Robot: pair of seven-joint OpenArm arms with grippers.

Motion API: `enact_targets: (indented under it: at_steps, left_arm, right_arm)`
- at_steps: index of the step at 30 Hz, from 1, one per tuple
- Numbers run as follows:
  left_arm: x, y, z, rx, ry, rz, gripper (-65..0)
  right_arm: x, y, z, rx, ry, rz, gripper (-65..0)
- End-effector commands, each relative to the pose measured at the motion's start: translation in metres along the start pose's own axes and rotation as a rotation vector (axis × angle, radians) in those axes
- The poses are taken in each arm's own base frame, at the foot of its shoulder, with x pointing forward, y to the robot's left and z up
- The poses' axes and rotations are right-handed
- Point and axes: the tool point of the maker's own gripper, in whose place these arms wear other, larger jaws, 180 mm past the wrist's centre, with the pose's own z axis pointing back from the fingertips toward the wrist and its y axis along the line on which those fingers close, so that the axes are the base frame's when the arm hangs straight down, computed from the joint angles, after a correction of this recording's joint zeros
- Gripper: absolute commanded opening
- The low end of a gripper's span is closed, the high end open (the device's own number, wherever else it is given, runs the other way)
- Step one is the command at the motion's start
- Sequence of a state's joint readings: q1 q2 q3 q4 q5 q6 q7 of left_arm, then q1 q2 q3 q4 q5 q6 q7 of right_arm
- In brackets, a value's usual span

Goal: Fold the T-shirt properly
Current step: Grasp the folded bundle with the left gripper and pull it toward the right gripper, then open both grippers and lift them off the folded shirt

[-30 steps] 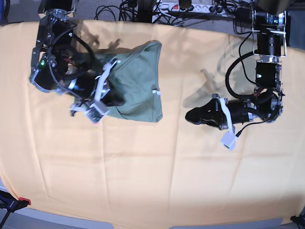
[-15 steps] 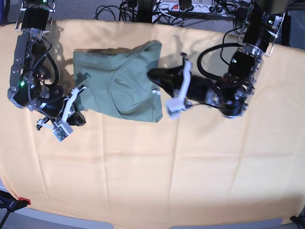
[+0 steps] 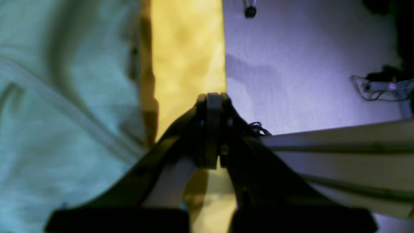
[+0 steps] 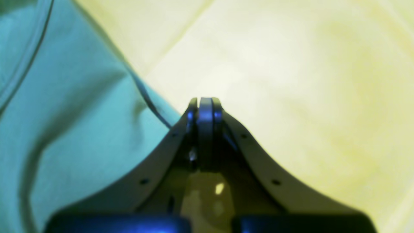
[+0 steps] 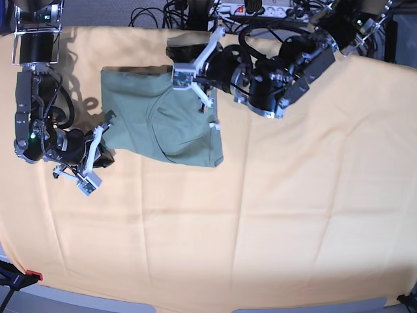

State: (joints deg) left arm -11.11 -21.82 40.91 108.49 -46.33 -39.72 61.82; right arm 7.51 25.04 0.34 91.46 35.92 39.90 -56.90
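Observation:
The sage-green T-shirt (image 5: pixel 159 117) lies folded on the orange-yellow cloth (image 5: pixel 260 215), at the back left in the base view. My left gripper (image 5: pixel 173 45) is shut and empty, just past the shirt's far edge near the table's back edge. In the left wrist view the left gripper (image 3: pixel 212 97) sits over the cloth edge, with the shirt (image 3: pixel 64 113) to its left. My right gripper (image 5: pixel 107 157) is shut and empty beside the shirt's near-left corner. In the right wrist view the right gripper (image 4: pixel 204 100) is next to the shirt's hem (image 4: pixel 64 129).
A power strip (image 5: pixel 254 9) and cables lie behind the table's back edge. Grey floor (image 3: pixel 307 64) shows beyond that edge. A red clamp (image 5: pixel 32 275) holds the cloth at the front left corner.
My left arm has swung from the right side across to the shirt's far edge. My right gripper has come off the shirt and moved to its near-left corner. The shirt's left part now lies spread flat.

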Motion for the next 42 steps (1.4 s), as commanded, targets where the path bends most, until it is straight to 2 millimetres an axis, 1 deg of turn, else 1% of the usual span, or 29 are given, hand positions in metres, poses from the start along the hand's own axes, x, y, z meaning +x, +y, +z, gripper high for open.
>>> enact_targets:
  at_steps: [1,3,7,12,15,19,25,28,30,33,35,37,40,42]
  left_arm:
    - [0.008,0.006,0.004,0.018,-0.027,-0.023,-65.0]
    - [0.002,0.012,0.002,0.043,-0.010,-0.026,-65.0]
    - [-0.015,0.030,0.002,0.087,0.048,-0.009,-65.0]
    - [-0.030,0.073,0.017,0.151,0.116,0.022,-65.0]
    - [-0.033,0.100,0.027,0.193,0.114,0.047,-65.0]
    - [-0.027,0.133,0.037,0.256,0.099,0.049,-65.0]
    - [-0.006,0.185,0.043,0.359,0.076,0.009,-65.0]
    - [0.006,0.208,0.046,0.414,0.078,0.013,-65.0]
    - [0.016,0.221,0.051,0.456,0.077,0.019,-65.0]
    - [0.027,0.231,0.060,0.491,0.070,0.007,-65.0]
    - [0.030,0.234,0.065,0.502,0.080,0.000,-65.0]
    - [0.027,0.234,0.067,0.497,0.099,0.022,-65.0]
    - [0.031,0.227,0.075,0.444,0.041,0.096,-65.0]
    - [0.038,0.223,0.091,0.412,-0.031,0.122,-65.0]
  right_arm:
    - [0.016,-0.006,0.005,-0.012,-0.042,0.027,-65.0]
    - [0.014,0.001,0.000,0.004,-0.026,0.045,-65.0]
    - [0.010,0.013,-0.006,0.036,0.003,0.068,-65.0]
    - [-0.003,0.015,-0.003,0.058,0.065,0.056,-65.0]
    - [-0.015,0.021,0.002,0.100,0.092,0.032,-65.0]
    - [-0.037,0.030,0.013,0.152,0.147,0.011,-65.0]
    - [-0.064,0.045,0.032,0.240,0.157,-0.064,-65.0]
    - [-0.080,0.043,0.040,0.223,0.160,-0.124,-65.0]
    - [-0.080,0.039,0.048,0.214,0.115,-0.192,-65.0]
    - [-0.067,0.027,0.063,0.196,-0.020,-0.315,-65.0]
    - [-0.062,0.022,0.074,0.190,-0.109,-0.403,-65.0]
    - [-0.064,0.020,0.081,0.173,-0.173,-0.481,-65.0]
    - [-0.069,0.013,0.084,0.117,-0.217,-0.538,-65.0]
    - [-0.068,0.004,0.084,0.071,-0.244,-0.543,-65.0]
